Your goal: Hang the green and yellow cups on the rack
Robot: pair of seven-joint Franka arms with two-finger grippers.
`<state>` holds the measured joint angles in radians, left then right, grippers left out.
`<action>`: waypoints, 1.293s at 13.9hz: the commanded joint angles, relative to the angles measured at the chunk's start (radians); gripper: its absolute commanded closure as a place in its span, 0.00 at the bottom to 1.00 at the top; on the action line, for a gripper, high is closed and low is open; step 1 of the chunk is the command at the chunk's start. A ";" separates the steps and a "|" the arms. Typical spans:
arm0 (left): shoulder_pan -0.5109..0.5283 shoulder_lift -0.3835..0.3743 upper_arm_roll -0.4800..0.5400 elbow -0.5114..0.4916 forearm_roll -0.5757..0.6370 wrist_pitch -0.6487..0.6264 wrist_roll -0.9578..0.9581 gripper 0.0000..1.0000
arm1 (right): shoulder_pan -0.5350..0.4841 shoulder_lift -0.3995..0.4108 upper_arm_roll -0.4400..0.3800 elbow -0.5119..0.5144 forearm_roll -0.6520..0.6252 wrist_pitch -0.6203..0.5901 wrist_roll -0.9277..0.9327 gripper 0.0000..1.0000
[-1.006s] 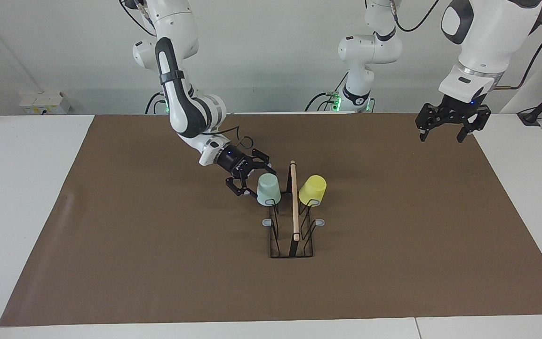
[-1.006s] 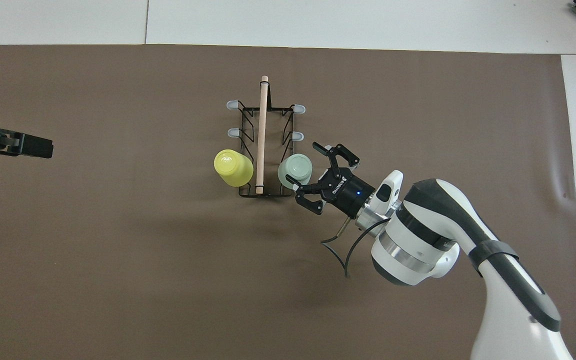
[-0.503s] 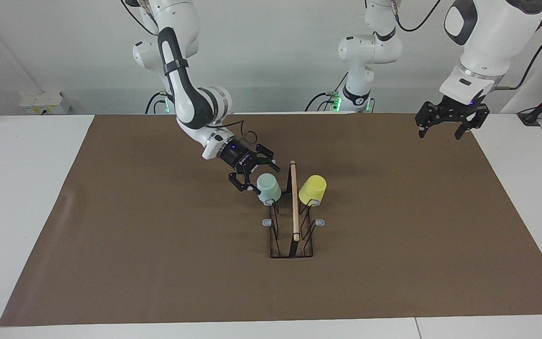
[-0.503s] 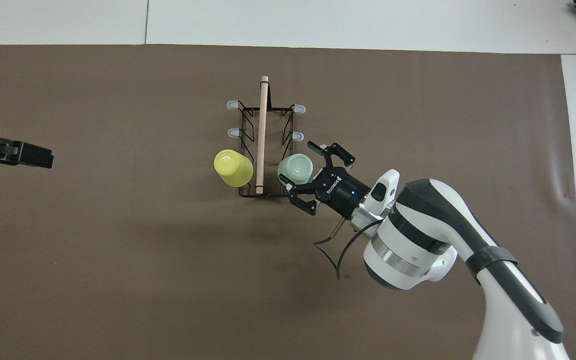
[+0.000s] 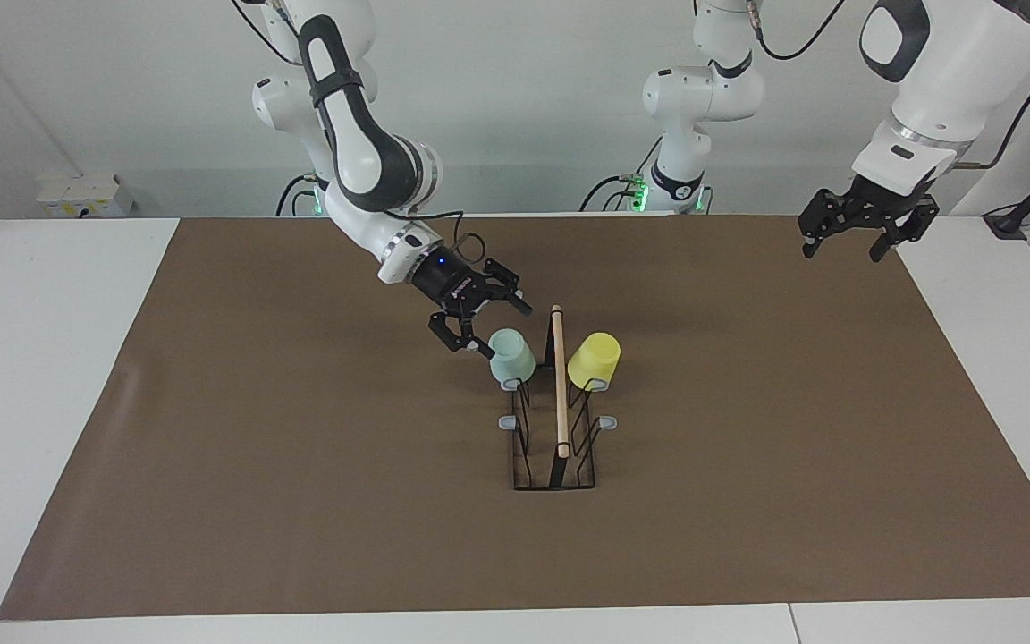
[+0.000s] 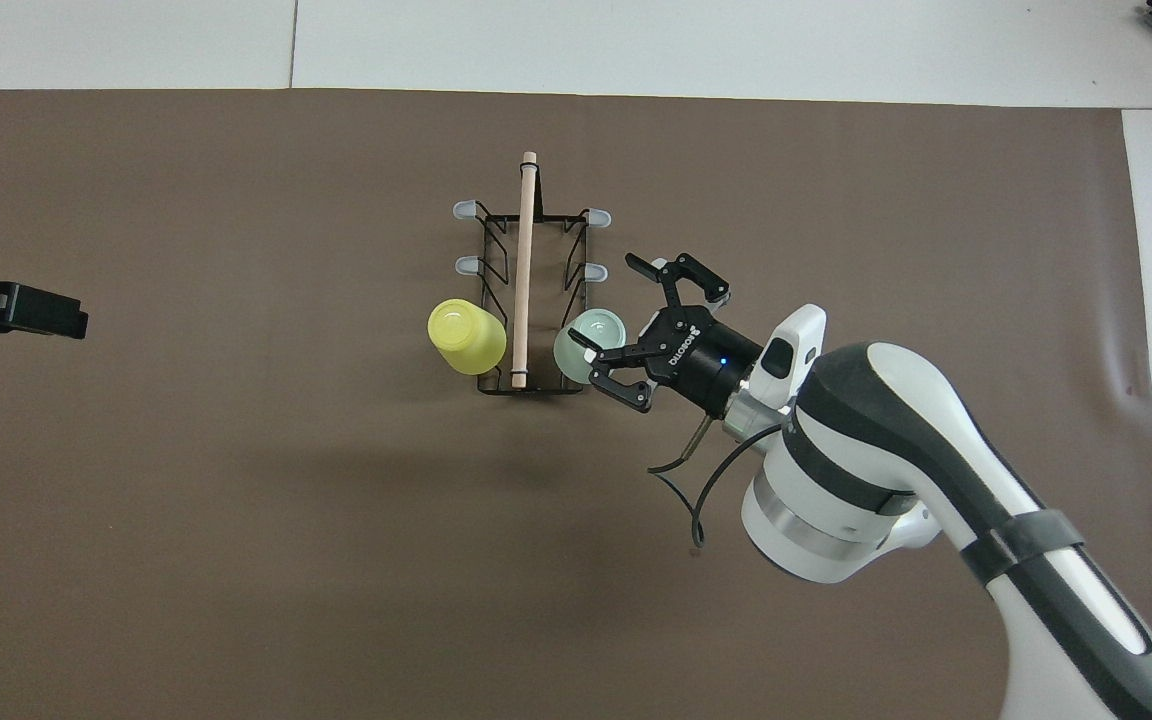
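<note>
The black wire rack (image 5: 560, 429) with its wooden rod (image 6: 524, 250) stands mid-table. The mint green cup (image 5: 511, 356) hangs mouth-down on the prong nearest the robots, on the right arm's side; it also shows in the overhead view (image 6: 589, 340). The yellow cup (image 5: 594, 360) hangs on the matching prong on the left arm's side, also in the overhead view (image 6: 466, 335). My right gripper (image 5: 484, 324) is open and empty, just beside and slightly above the green cup, not gripping it (image 6: 624, 322). My left gripper (image 5: 841, 253) is open, empty and raised at the left arm's end of the table.
A brown mat (image 5: 300, 465) covers the table. Several grey-tipped prongs (image 6: 595, 271) on the rack are bare. The left gripper's tip (image 6: 36, 310) shows at the edge of the overhead view. The left arm's base (image 5: 680, 179) stands at the robots' edge of the table.
My right gripper has drawn back and up from the green cup, which stays on its prong. My left gripper has drifted toward its end of the table.
</note>
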<state>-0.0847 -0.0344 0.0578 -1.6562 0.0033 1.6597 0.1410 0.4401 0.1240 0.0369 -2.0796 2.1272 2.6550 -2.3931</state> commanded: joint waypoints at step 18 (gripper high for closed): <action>0.003 -0.016 -0.010 0.024 -0.006 -0.069 0.009 0.00 | -0.388 -0.063 -0.002 0.032 -1.295 -0.242 0.071 0.00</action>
<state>-0.0848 -0.0415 0.0513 -1.6396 0.0029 1.6115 0.1409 0.0915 0.0879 0.0249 -2.0405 0.9241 2.4629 -2.3328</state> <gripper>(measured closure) 0.000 0.000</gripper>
